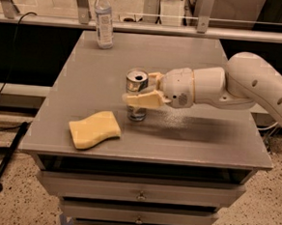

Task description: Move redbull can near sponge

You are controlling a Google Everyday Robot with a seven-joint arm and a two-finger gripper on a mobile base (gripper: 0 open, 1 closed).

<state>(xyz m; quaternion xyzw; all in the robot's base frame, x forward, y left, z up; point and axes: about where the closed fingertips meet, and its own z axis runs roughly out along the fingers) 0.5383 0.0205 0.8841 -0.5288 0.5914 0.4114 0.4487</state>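
Observation:
The redbull can point(137, 83) stands upright on the grey table point(192, 137), a slim silver can with an open pull-tab top. My gripper point(141, 91) reaches in from the right, and its pale fingers point(143, 99) are opening around the can's middle. The sponge point(95, 129) lies flat on the table, pale yellow with wavy edges, to the front left of the can. A short gap of bare table separates the can from the sponge.
A clear plastic bottle point(104, 19) with a white cap stands at the table's back left corner. A metal rail point(185, 29) runs behind the table. Drawers point(140, 194) sit under the tabletop. A black cable and stand point(4, 158) are on the floor at the left.

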